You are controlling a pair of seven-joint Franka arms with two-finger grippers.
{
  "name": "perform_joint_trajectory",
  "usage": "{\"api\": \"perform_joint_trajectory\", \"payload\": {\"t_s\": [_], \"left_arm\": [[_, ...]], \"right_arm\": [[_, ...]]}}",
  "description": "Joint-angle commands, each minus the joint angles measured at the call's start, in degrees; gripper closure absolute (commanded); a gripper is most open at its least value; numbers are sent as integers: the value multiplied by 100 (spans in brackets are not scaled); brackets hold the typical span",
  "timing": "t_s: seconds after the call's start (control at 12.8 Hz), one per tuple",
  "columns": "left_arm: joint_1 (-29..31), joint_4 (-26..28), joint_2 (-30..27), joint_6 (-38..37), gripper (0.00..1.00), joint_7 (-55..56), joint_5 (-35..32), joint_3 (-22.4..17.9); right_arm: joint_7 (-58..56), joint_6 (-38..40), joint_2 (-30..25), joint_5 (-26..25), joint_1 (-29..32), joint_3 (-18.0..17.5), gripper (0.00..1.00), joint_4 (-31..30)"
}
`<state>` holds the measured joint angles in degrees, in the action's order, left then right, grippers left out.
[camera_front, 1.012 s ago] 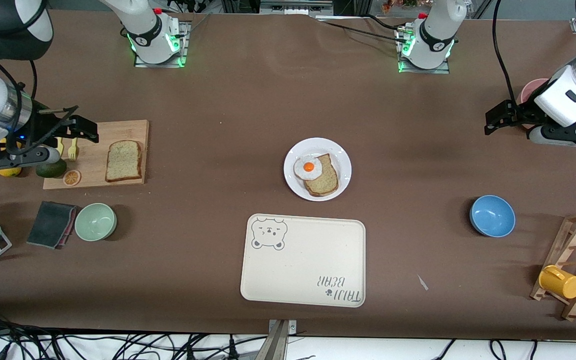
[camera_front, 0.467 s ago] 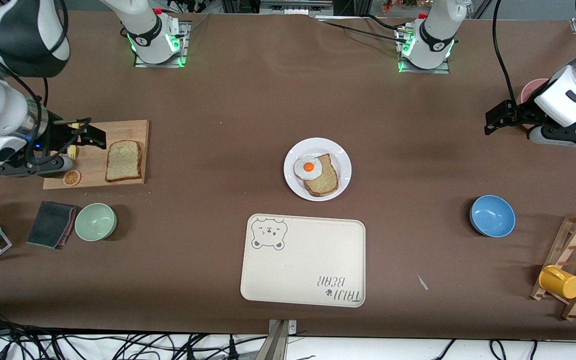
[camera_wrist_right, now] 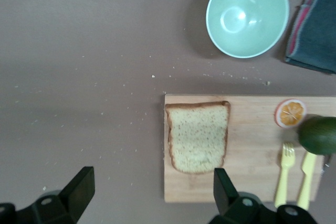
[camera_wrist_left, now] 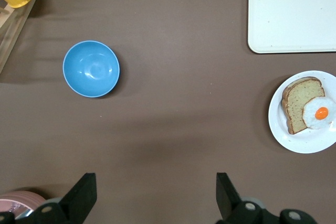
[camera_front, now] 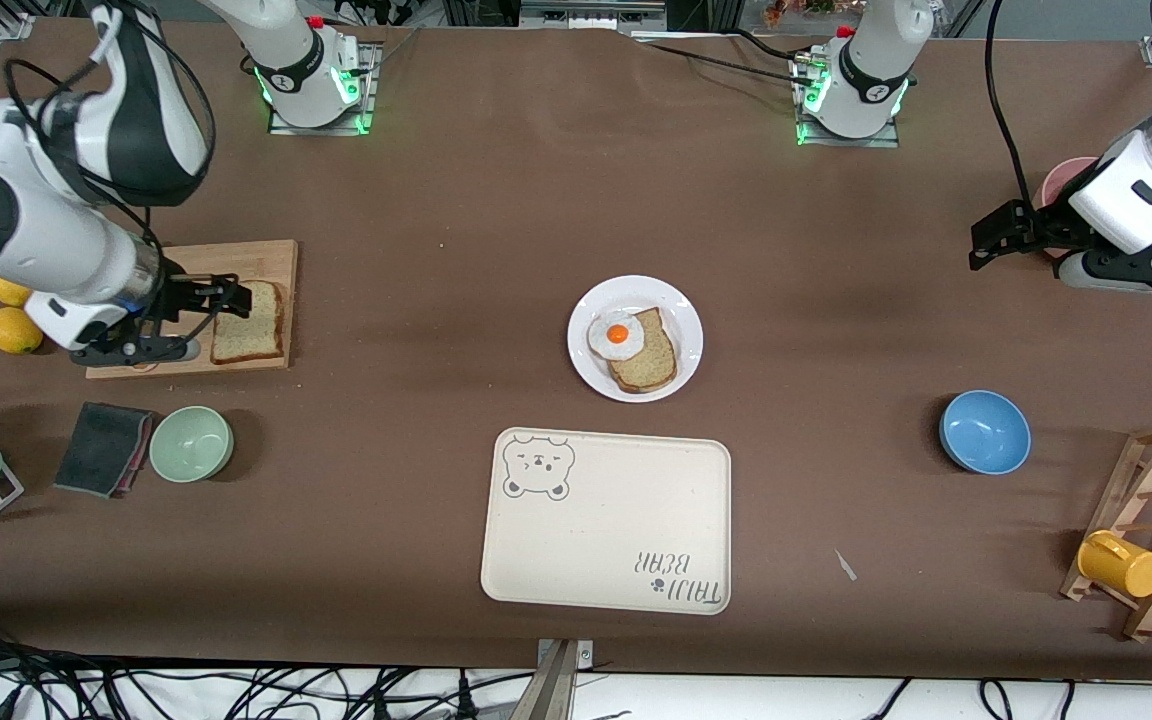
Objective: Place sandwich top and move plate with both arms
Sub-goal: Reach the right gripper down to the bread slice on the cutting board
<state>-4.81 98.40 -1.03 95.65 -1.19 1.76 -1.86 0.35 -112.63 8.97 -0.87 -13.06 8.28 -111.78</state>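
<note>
The sandwich top [camera_front: 249, 322] lies flat on a wooden cutting board [camera_front: 266, 258] toward the right arm's end of the table. My right gripper [camera_front: 231, 297] is open and empty over the board's edge, beside the slice. In the right wrist view the slice [camera_wrist_right: 198, 136] lies just ahead of the gripper [camera_wrist_right: 152, 192]. The plate [camera_front: 636, 288] sits mid-table with a browner bread slice [camera_front: 648, 360] and a fried egg [camera_front: 617, 335] on it. My left gripper [camera_front: 996, 235] waits open and empty over the table at the left arm's end. The plate also shows in the left wrist view [camera_wrist_left: 304, 142].
A cream bear tray [camera_front: 606, 520] lies nearer the front camera than the plate. A green bowl [camera_front: 191, 443], grey cloth [camera_front: 101, 448] and two lemons [camera_front: 14, 330] sit around the board. A blue bowl [camera_front: 984, 431], a wooden rack [camera_front: 1151, 520] with a yellow cup [camera_front: 1121, 564], and a pink bowl [camera_front: 1056, 180] are at the left arm's end.
My right arm has swung from over the fruit beside the board to over the board next to the sandwich top, uncovering the lemons. The left arm has not moved.
</note>
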Motion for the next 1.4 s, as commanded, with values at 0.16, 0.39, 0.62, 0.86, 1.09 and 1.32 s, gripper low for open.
{"api": "perform_joint_trajectory", "payload": {"t_s": [0.16, 0.39, 0.62, 0.86, 1.09, 1.32], "left_arm": [[-11, -119, 33, -99, 0, 75, -228, 19], [-2, -119, 33, -99, 0, 75, -220, 10], [-2, -119, 33, -99, 0, 84, -220, 10], [7, -119, 33, -99, 0, 75, -220, 10], [15, -119, 33, -99, 0, 75, -228, 10], [24, -111, 33, -108, 0, 58, -220, 10]], "right_arm": [[411, -866, -114, -159, -108, -116, 0, -1012], [1334, -936, 96, -861, -539, -143, 0, -1056], [1336, -1154, 316, -906, -584, -151, 0, -1074], [1318, -1865, 387, -1220, -549, -151, 2, -1582], [1309, -2246, 395, -1740, -452, -151, 23, -1970], [1186, -2254, 395, -1951, -426, -151, 50, -2058]]}}
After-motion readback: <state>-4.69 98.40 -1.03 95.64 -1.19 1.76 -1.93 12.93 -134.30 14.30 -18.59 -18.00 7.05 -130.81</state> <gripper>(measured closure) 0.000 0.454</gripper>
